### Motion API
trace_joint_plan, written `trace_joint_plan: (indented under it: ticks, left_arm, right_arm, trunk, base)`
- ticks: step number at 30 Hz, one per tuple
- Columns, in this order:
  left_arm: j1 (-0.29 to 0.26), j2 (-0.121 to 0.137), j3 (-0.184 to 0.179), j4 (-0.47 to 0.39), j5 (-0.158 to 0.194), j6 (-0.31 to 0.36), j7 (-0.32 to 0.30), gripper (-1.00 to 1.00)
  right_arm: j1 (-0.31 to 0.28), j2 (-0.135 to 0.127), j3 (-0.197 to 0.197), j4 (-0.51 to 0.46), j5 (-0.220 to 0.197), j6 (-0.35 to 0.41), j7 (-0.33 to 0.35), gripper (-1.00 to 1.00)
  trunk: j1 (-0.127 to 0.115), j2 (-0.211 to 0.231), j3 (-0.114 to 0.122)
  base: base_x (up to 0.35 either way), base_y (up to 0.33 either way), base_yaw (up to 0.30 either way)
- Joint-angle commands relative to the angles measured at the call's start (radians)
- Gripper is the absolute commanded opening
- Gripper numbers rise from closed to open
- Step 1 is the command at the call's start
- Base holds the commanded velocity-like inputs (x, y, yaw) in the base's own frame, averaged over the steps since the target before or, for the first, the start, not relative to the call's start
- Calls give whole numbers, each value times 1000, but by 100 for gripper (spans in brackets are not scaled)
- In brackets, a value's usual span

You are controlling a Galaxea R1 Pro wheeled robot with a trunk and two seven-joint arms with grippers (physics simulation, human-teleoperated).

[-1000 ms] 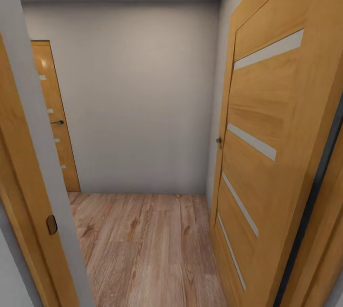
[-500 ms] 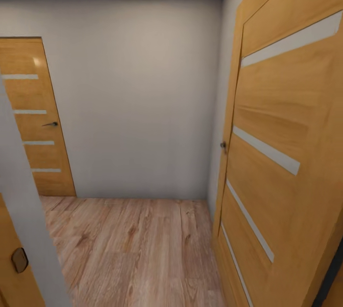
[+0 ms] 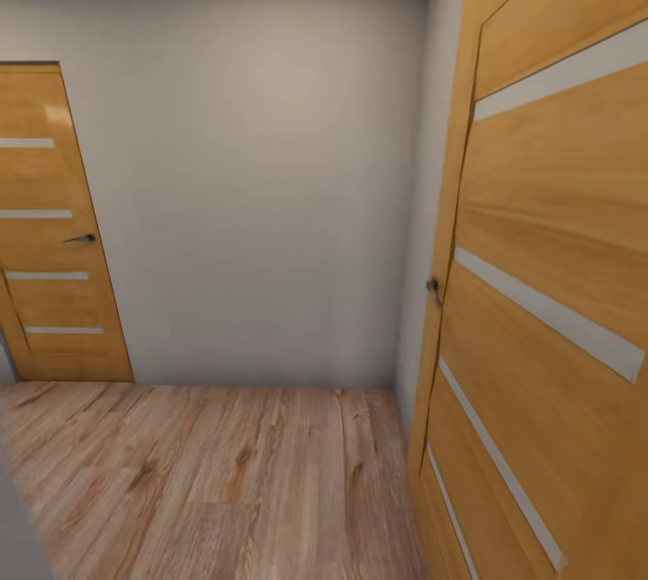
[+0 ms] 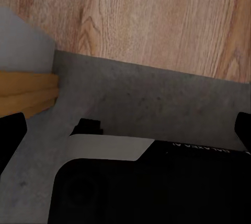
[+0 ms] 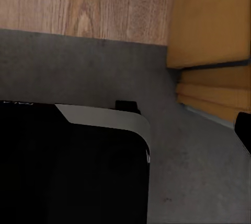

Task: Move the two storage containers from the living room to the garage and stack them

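Open honey-wood door with pale strips (image 3: pixel 549 274) right, light plank floor (image 3: pixel 216 481) ahead; whether either claw is clenched, can't tell.

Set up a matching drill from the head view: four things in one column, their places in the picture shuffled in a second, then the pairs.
Things:
1. Closed door with lever handle
2. Big door with pale stripes
3. Plain white wall
4. Wood-plank floor

Places:
A. bottom
B. far left
C. centre
D. right side, nearest the camera

Pairs: 1-B, 2-D, 3-C, 4-A
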Motion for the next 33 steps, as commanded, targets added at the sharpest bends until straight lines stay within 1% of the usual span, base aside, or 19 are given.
trace_joint_plan:
  ticks: [1, 33]
  left_arm:
    - [-1, 0, -9, 1, 8, -3, 3, 100]
    - [-1, 0, -9, 1, 8, -6, 3, 100]
  right_arm:
    - [-1, 0, 8, 3, 1, -5, -5, 100]
    - [-1, 2, 6, 3, 0, -4, 4, 100]
  trunk:
    - [1, -1, -1]
    - [1, -1, -1]
  base:
    - [321, 0, 0]
    - [314, 0, 0]
